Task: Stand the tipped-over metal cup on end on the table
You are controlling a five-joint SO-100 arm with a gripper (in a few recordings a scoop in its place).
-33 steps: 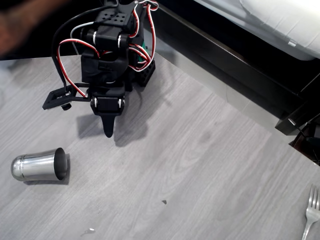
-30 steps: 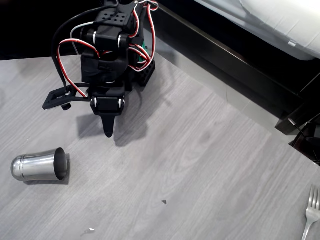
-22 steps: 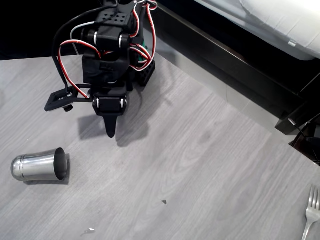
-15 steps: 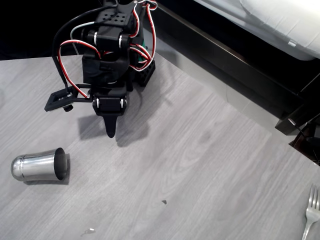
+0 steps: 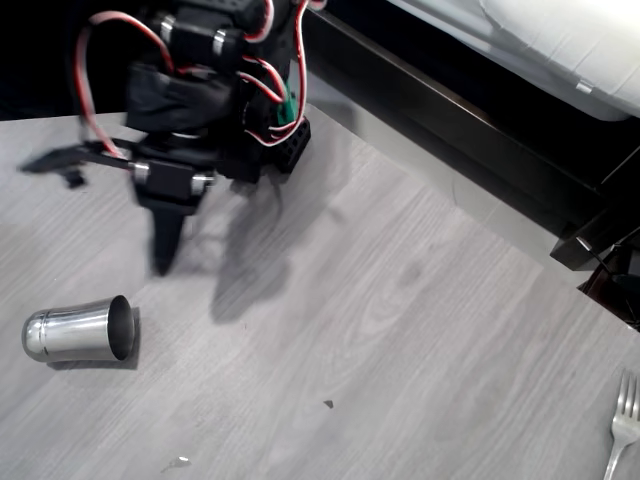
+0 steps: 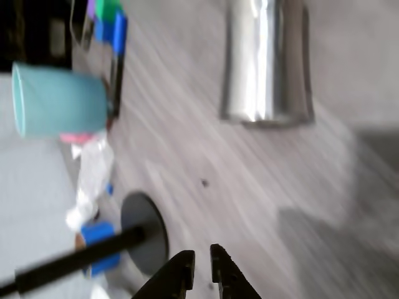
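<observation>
Overhead view, left to right: metal cup [image 5: 78, 330] on its side near left edge of table [image 5: 400, 330], rim facing right, bare laminate all round it. My gripper [image 5: 162, 255] hangs above and right of cup, apart from it. Black ledge [image 5: 450, 120] borders table upper right. Fork [image 5: 622, 425] at far right edge. Wrist view: my fingertips [image 6: 201, 265] nearly together, holding nothing; cup [image 6: 265, 59] ahead. No legible writing.

No text, label, brand, number or sign is showing legibly anywhere in the overhead or the wrist view.
</observation>
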